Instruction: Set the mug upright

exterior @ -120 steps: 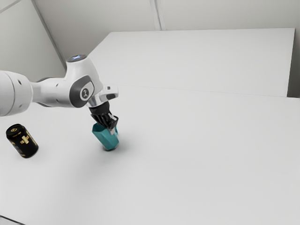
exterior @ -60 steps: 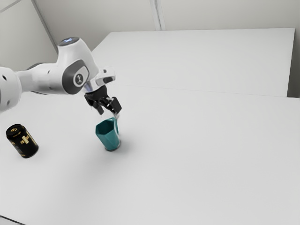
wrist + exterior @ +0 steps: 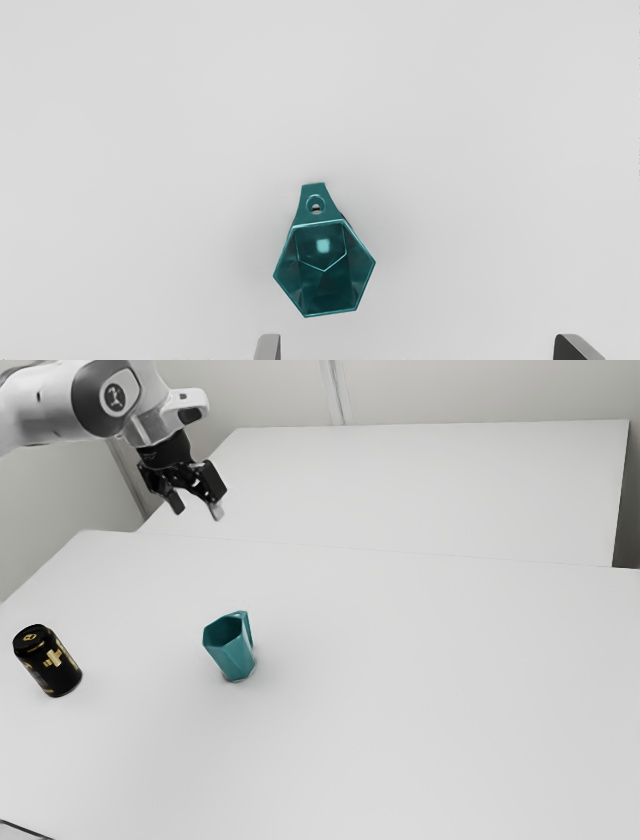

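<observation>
Gold cross (image 3: 53, 658), seemingly, on can (image 3: 64, 680); logo (image 3: 115, 398) on arm (image 3: 45, 405).

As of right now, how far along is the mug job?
It looks finished. Done: the teal mug stands on its base on the table, its open mouth facing up toward my hand's camera. In hand: nothing; my gripper is open and well above the mug, touching nothing. Left: no step that I can see, since the mug stands without support.

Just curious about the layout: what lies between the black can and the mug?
White table runs from the can to the mug in the exterior view.
</observation>
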Controlling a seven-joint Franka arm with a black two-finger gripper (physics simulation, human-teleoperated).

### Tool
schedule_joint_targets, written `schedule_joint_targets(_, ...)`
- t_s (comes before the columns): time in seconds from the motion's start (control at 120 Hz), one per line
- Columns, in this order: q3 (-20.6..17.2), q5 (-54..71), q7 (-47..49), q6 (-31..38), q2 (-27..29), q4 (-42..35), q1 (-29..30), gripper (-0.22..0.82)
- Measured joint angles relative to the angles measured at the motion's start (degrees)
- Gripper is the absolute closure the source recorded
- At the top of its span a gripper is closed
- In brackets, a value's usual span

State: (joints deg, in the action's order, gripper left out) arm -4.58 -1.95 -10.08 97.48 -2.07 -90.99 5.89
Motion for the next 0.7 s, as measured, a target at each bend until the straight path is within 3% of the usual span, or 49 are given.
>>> schedule_joint_targets(0.7,0.0,0.0,0.7,-4.1,0.0,0.3,-0.6,0.0)
